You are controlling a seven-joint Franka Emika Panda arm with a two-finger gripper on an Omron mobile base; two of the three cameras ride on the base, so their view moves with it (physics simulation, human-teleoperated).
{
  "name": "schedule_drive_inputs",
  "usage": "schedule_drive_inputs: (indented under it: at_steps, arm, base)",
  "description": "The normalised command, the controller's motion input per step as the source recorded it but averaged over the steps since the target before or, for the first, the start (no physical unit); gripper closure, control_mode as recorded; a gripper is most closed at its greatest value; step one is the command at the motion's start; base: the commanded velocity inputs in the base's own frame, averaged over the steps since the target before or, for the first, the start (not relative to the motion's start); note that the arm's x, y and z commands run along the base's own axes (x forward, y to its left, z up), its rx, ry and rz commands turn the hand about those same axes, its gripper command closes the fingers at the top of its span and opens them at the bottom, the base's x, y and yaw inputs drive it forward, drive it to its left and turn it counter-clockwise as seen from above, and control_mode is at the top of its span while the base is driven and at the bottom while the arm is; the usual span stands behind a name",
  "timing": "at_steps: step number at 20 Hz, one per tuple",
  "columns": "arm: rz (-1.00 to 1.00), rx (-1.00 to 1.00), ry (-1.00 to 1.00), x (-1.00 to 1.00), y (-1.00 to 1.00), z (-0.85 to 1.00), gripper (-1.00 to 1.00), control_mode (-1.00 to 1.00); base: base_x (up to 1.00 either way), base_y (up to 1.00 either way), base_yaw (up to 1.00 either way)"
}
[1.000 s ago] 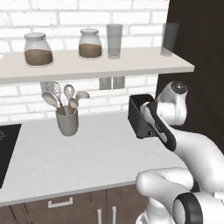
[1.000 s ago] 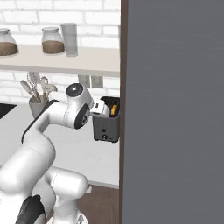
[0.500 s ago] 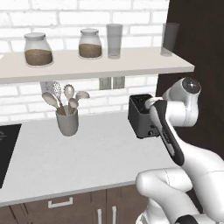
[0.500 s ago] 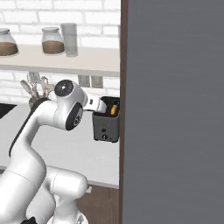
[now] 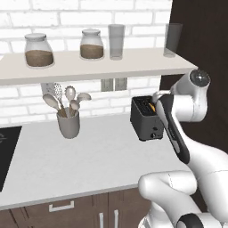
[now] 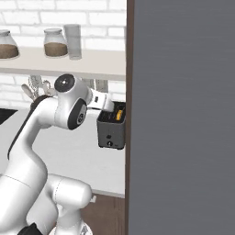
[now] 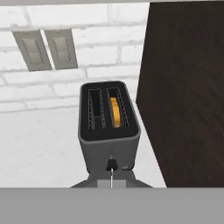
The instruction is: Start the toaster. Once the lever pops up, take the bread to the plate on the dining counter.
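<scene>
The bread (image 7: 114, 112) is seated in the right slot of the toaster (image 7: 109, 131). The gripper (image 7: 111, 167) is held fully closed, empty, well short of the toaster's front edge.

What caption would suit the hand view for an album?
Looking down on the black toaster by a dark panel, bread in its right slot.

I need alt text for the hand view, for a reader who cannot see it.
A boxy black two-slot toaster stands on a white counter, with a golden-tan bread slice in its right slot. Behind is white brick wall with two light-switch plates; a dark panel stands right.
</scene>
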Motion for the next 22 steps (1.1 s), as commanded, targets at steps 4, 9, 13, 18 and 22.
schedule_drive_inputs:
  at_steps: [4, 9, 13, 18, 22]
  arm:
    - [-0.07, 0.0, 0.0, -0.01, -0.2, 0.0, 1.0, -1.0]
    - [0.0, 0.0, 0.0, 0.0, 0.0, -0.04, -1.0, -1.0]
    - [0.0, 0.0, 0.0, 0.0, 0.0, -0.03, -1.0, -1.0]
    - [0.0, 0.0, 0.0, 0.0, 0.0, 0.0, -1.0, -1.0]
    - [0.0, 0.0, 0.0, 0.0, 0.0, 0.0, -1.0, -1.0]
  base:
    - [0.0, 0.0, 0.0]
    - [0.0, 0.0, 0.0]
    - [0.0, 0.0, 0.0]
    - [0.0, 0.0, 0.0]
    - [0.0, 0.0, 0.0]
